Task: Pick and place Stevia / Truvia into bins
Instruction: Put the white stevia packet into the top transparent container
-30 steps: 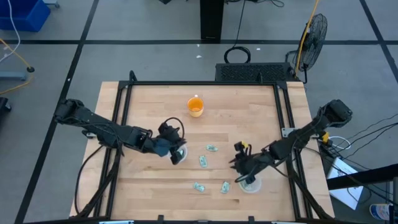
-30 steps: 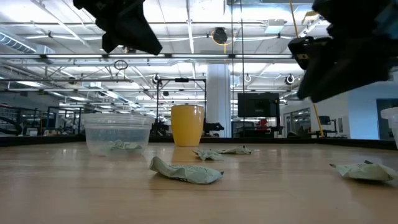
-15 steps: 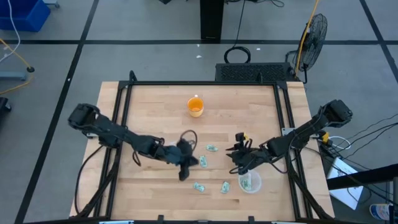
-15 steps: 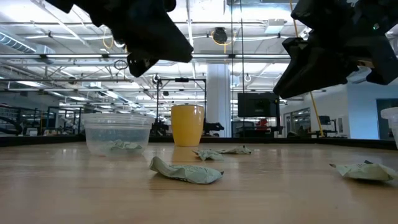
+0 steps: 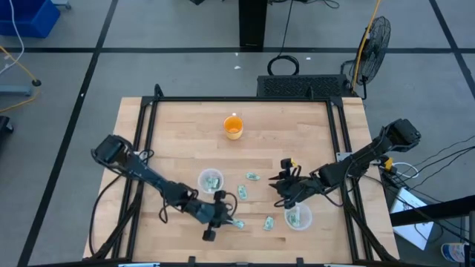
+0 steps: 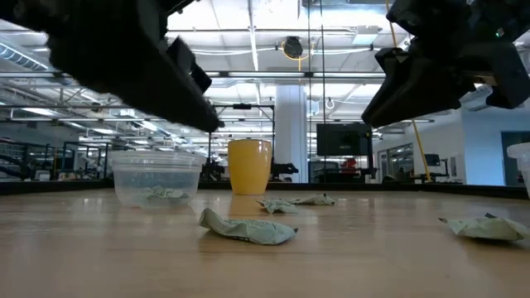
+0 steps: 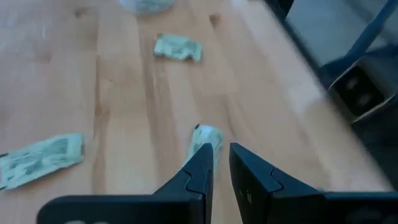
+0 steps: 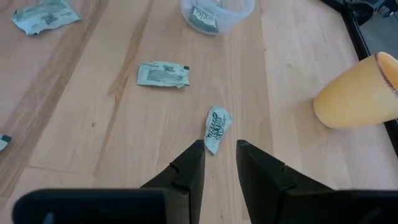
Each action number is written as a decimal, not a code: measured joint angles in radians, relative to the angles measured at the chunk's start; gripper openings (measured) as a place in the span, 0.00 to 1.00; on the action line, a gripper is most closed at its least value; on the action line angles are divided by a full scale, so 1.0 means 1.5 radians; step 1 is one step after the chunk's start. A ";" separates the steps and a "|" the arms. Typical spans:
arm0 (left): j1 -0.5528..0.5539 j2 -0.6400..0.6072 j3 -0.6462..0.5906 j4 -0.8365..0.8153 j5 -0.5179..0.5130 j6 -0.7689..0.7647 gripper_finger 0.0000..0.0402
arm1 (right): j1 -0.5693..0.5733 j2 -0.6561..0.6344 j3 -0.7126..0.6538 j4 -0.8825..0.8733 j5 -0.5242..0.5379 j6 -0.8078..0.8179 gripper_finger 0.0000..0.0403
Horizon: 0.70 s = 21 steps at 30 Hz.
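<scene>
Where the left tool (image 5: 223, 219) hangs: we find it low over the near part of the tabletop (image 5: 297, 141), at the end of a long, outstretched arm.
Left tool state: in its wrist view we see the fingers (image 7: 194, 176) parted by only a narrow gap, with nothing between them.
Packet at the left tool (image 5: 237, 223): it lies flat on the wood just beyond the fingertips, and we cannot tell whether they touch it.
Right tool (image 5: 280, 191): we see it above the wood, right of centre and just beside the right bin.
Right tool state: the fingers (image 8: 189, 163) are narrowly parted and empty, aimed at a crumpled packet (image 8: 217, 128) just ahead.
Left bin (image 5: 211, 180): a clear cup left of centre, where we make out green-and-white packet material inside.
Right bin (image 5: 297, 217): a clear cup near the front right, also with packets in it.
Loose Stevia / Truvia packets: we count four on the wood between the two bins. Besides the one at the left tool, there is one near the right bin (image 5: 268, 222) and two nearer the middle (image 5: 242, 192) (image 5: 252, 176).
Orange cup (image 5: 233, 127): it stands upright toward the far side, well apart from both tools.
</scene>
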<state>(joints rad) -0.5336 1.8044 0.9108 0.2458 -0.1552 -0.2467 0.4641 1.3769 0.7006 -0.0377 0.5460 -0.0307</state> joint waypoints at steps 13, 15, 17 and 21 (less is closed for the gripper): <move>-0.003 0.040 0.030 0.014 -0.022 0.005 0.16 | 0.000 0.000 0.000 0.008 0.000 0.000 0.21; -0.002 0.039 0.030 0.014 -0.021 0.001 0.20 | 0.000 0.000 0.000 0.009 0.000 0.000 0.21; -0.002 0.040 0.030 0.007 -0.021 -0.007 0.25 | 0.000 0.000 0.000 0.008 0.000 0.000 0.21; -0.004 0.049 0.030 0.014 -0.020 -0.003 0.36 | 0.000 0.000 0.000 0.008 -0.001 0.000 0.21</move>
<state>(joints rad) -0.5396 1.8784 0.9554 0.2672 -0.1856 -0.2518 0.4641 1.3769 0.7002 -0.0254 0.5449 -0.0303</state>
